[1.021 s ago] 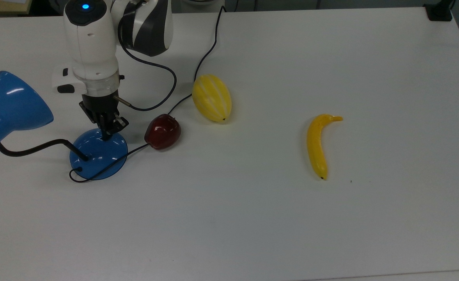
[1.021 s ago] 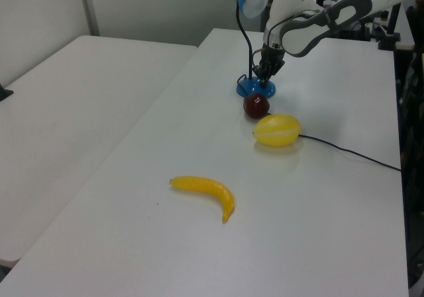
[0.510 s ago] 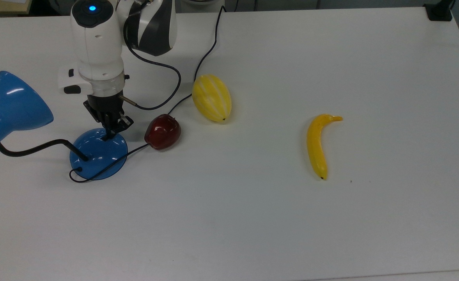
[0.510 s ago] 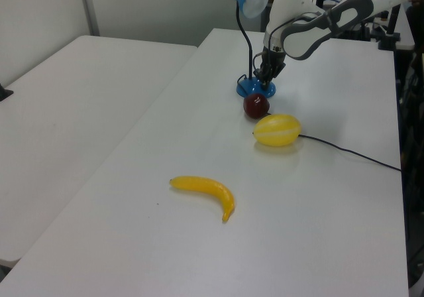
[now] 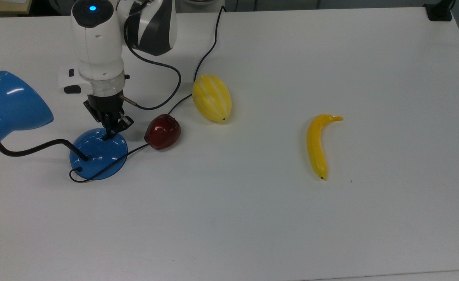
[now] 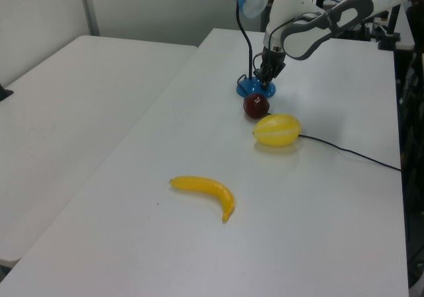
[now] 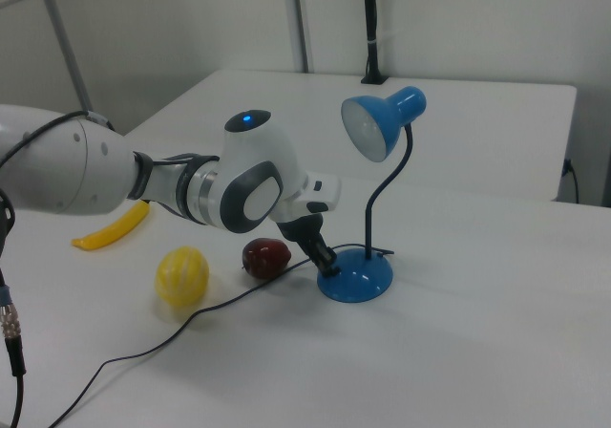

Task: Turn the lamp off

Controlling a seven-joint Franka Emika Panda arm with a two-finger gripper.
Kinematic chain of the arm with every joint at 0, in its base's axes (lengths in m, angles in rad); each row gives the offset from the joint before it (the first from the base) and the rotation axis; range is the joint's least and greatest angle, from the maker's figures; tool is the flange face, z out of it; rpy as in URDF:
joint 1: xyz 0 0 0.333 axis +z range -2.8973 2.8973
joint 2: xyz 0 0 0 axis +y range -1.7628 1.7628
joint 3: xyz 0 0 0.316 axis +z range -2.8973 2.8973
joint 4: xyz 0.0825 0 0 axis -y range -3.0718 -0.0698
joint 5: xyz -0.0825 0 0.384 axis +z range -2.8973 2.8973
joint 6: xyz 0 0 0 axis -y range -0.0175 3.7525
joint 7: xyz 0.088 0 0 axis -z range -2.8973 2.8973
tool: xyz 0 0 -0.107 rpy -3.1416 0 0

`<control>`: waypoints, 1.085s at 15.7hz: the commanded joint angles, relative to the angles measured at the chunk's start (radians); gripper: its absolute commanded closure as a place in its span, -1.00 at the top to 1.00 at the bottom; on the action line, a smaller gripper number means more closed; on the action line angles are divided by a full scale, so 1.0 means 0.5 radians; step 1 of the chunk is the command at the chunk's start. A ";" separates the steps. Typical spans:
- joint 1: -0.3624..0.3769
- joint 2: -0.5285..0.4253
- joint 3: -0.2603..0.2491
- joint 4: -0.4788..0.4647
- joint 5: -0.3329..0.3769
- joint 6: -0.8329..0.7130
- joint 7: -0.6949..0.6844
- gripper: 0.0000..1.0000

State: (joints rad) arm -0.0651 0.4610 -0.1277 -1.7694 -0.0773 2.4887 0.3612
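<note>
no readable writing or brand marks anywhere i can see, just a blue light lit on the arm's wrist housing. the lamp (image 5: 98, 154) sits at the top view's left on the white table (image 5: 330, 58); its shade runs off the top view's left edge, so part is cut. in the right view the lamp (image 7: 355, 277) stands whole, gooseneck up, shade facing the camera, and i can't tell if the bulb is lit. switch on the base is hidden under the gripper (image 5: 108, 134), can't make it out. fingers look pressed together, nothing pinched, tips down on the top of the blue base; contact looks real in the right view (image 7: 329, 267) but i'd call it probable, tips are small & dark. in the left view the gripper (image 6: 265, 83) is too small to read. lamp's cord passes by a red apple (image 5: 162, 131) just beside the base, then behind a yellow melon (image 5: 211, 97). banana (image 5: 318, 144) lies well apart, towards the top view's right.
</note>
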 commanded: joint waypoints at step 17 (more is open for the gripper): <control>0.087 -0.903 0.167 -0.005 0.121 -1.492 -0.461 -0.18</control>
State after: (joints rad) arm -0.0447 0.0832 -0.0487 -1.7384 -0.0350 1.8211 0.1889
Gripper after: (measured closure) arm 0.824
